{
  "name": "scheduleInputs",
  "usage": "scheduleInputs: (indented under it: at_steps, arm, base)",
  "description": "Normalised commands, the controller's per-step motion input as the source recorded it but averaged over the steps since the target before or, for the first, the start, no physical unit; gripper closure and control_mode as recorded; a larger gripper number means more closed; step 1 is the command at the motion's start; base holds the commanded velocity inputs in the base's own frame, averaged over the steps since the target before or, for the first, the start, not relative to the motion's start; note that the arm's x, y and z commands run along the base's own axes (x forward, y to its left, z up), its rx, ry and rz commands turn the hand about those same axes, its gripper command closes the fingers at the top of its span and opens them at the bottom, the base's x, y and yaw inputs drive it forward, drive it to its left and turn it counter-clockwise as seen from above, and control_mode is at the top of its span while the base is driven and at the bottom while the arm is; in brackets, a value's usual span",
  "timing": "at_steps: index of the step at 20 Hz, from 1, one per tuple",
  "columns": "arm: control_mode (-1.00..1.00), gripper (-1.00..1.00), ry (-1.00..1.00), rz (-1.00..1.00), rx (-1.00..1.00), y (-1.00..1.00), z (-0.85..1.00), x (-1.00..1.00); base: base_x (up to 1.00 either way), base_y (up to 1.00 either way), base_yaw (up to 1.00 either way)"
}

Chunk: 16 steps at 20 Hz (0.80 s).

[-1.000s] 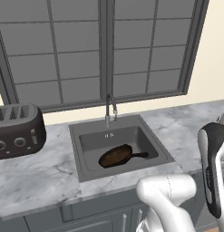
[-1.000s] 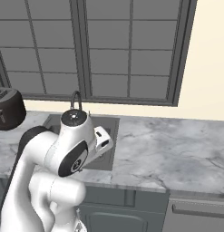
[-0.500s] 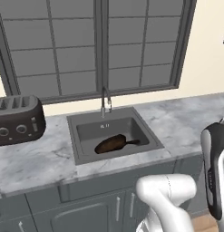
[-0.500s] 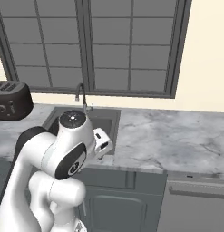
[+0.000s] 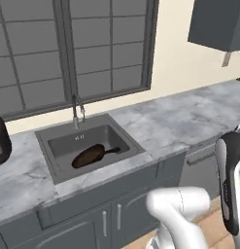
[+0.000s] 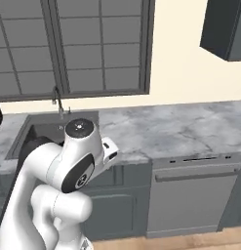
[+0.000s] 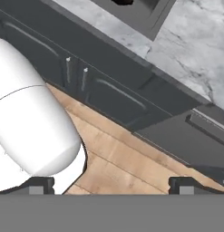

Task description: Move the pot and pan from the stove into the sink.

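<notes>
Pan (image 5: 92,155) inside sink (image 5: 57,164)

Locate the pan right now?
In the left base view the pan lies inside the sink, left of centre, just in front of the faucet, its handle pointing right.

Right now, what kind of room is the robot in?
It looks like a kitchen. There is a sink with a curved tap set in a marble counter, a brown pan lying in the sink, and dark cupboards underneath.
</notes>
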Motion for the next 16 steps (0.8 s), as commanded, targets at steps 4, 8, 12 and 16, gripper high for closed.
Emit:
scheduleInputs:
  at_steps: [4,8,12,16]
  arm:
    - [1.00,-1.00,0.00,0.00,0.00,0.00,0.00,0.00]
    - [1.00,-1.00,0.00,0.00,0.00,0.00,0.00,0.00]
    - [1.00,-1.00,0.00,0.00,0.00,0.00,0.00,0.00]
    - [1.00,-1.00,0.00,0.00,0.00,0.00,0.00,0.00]
  base:
    - [0.02,-0.16,-0.50]
    - [0.01,-0.12,-0.50]
    - [0.01,-0.12,-0.50]
    - [0.01,-0.12,-0.50]
